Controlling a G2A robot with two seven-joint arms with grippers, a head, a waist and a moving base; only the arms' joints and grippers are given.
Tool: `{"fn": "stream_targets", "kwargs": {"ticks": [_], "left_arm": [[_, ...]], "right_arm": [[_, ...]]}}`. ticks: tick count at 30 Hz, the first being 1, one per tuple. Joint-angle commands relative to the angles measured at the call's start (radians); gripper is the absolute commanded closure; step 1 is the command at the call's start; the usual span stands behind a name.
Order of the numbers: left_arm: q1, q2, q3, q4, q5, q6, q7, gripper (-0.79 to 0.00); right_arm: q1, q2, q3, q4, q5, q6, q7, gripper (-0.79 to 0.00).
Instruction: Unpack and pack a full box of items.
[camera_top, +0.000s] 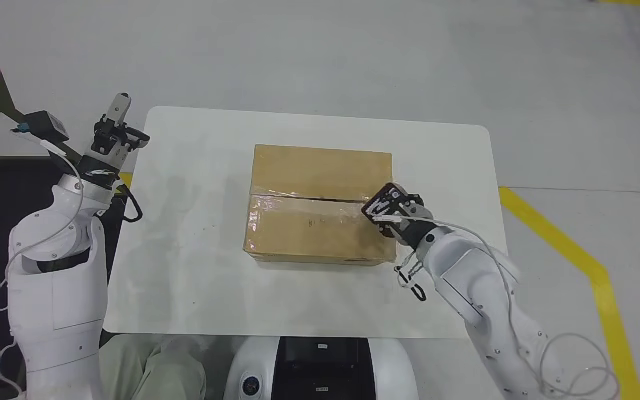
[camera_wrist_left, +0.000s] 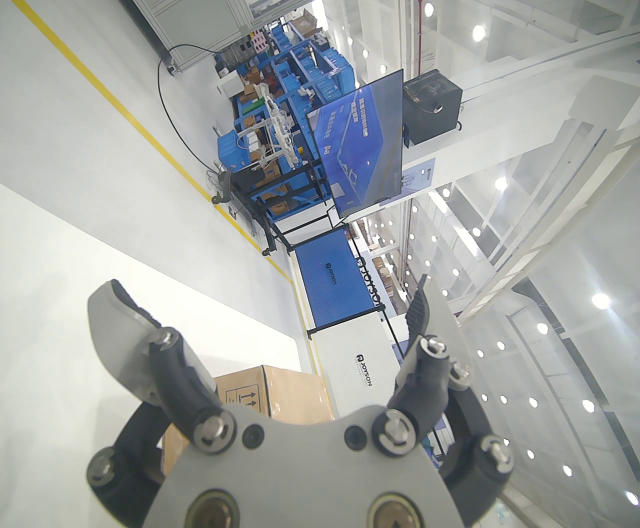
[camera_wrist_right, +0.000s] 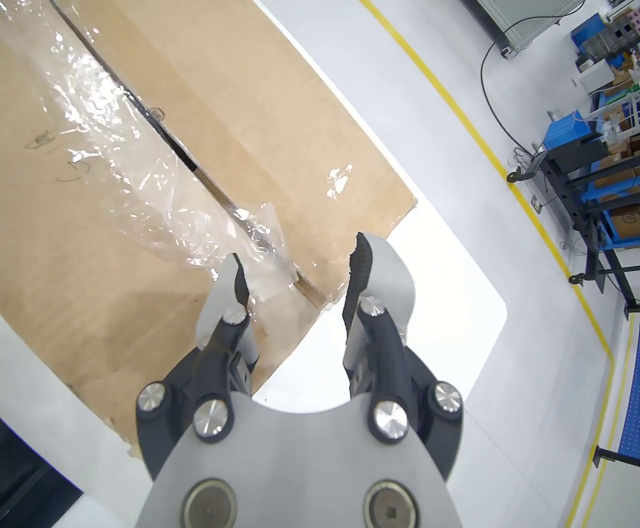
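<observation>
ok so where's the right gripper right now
In the top view the right gripper is at the right-hand end of the cardboard box, at its taped centre seam, jaws open around the loose clear tape.

White table (camera_top: 200, 260) on a grey floor (camera_top: 400, 60), rounded corners. Yellow floor line (camera_top: 548, 228) runs past the table's right side, well apart from it. In the room behind: big screen (camera_wrist_left: 360, 145) showing blue graphics, black box (camera_wrist_left: 432, 105) mounted just beside it, blue shelving (camera_wrist_left: 280, 125) stacked with cartons behind the screen, blue panel (camera_wrist_left: 335, 285) below it. Black wheeled frame (camera_wrist_right: 575, 200) sits past the yellow line. Ceiling lights (camera_wrist_left: 479, 32) on.
</observation>
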Motion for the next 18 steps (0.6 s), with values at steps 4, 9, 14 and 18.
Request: {"fn": "stream_targets", "kwargs": {"ticks": [4, 9, 14, 18], "left_arm": [[0.000, 0.000, 0.000, 0.000, 0.000, 0.000, 0.000, -0.785], [0.000, 0.000, 0.000, 0.000, 0.000, 0.000, 0.000, -0.785], [0.000, 0.000, 0.000, 0.000, 0.000, 0.000, 0.000, -0.785], [0.000, 0.000, 0.000, 0.000, 0.000, 0.000, 0.000, -0.785]], "right_arm": [[0.011, -0.001, -0.013, 0.007, 0.000, -0.012, -0.005, -0.388], [0.037, -0.005, -0.035, 0.030, 0.013, -0.027, 0.001, -0.332], [0.060, -0.009, -0.055, 0.047, 0.021, -0.031, 0.014, -0.209], [0.071, -0.011, -0.059, 0.050, 0.018, -0.023, 0.027, -0.114]]}}
